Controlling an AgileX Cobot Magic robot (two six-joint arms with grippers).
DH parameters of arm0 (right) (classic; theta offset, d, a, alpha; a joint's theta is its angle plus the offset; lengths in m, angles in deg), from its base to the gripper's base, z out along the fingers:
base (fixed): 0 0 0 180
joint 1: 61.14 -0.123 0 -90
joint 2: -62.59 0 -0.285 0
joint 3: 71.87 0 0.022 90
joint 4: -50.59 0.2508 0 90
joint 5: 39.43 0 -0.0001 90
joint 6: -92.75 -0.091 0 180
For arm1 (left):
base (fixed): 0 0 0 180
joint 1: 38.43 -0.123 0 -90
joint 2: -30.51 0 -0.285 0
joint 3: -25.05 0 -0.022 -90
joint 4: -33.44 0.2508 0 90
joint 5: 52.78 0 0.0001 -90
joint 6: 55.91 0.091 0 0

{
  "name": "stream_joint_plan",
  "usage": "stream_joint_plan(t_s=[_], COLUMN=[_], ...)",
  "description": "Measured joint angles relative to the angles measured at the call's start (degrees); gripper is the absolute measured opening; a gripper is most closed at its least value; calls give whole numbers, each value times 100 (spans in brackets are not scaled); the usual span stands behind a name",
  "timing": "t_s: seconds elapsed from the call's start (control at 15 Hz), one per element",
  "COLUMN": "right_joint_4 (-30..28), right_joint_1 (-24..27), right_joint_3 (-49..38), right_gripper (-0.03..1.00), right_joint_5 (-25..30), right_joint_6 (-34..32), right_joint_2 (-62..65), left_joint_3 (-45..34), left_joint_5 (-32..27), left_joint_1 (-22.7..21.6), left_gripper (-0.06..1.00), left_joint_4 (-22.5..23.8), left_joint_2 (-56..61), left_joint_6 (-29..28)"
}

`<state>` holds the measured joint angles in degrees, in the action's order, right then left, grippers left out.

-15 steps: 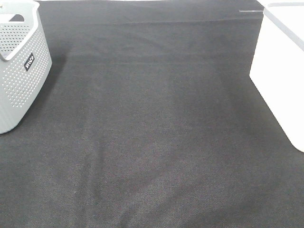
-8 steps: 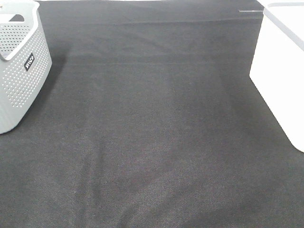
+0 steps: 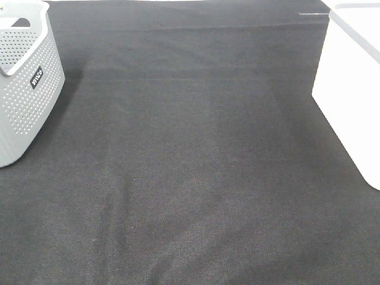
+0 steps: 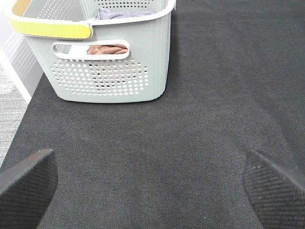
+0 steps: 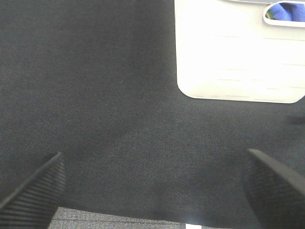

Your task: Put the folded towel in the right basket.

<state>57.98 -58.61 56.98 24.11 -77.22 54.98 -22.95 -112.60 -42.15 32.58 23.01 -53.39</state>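
Note:
No folded towel lies on the black tabletop. The white right basket stands at the table's right edge; in the right wrist view a blue cloth shows through its handle slot. My right gripper is open and empty above bare table, short of that basket. My left gripper is open and empty, facing the grey left basket. Neither gripper shows in the exterior view.
The grey perforated basket with a yellow-trimmed handle stands at the far left and holds a brown cloth and a lavender cloth. The table's near edge shows in the right wrist view.

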Motion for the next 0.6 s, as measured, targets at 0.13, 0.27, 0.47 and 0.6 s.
stream_joint_plan(t_s=[0.13,0.27,0.47,0.6], right_joint_4=[11,40,40,40], right_joint_1=[0,0,0,0], right_joint_3=[0,0,0,0], right_gripper=[96,96,96,96], right_joint_5=[0,0,0,0], right_joint_6=[11,11,11,11], right_joint_2=[0,0,0,0], left_joint_3=[0,0,0,0], left_joint_5=[0,0,0,0], left_joint_1=[0,0,0,0], left_gripper=[99,99,99,99], left_joint_4=[0,0,0,0], left_joint_2=[0,0,0,0], left_joint_6=[0,0,0,0])
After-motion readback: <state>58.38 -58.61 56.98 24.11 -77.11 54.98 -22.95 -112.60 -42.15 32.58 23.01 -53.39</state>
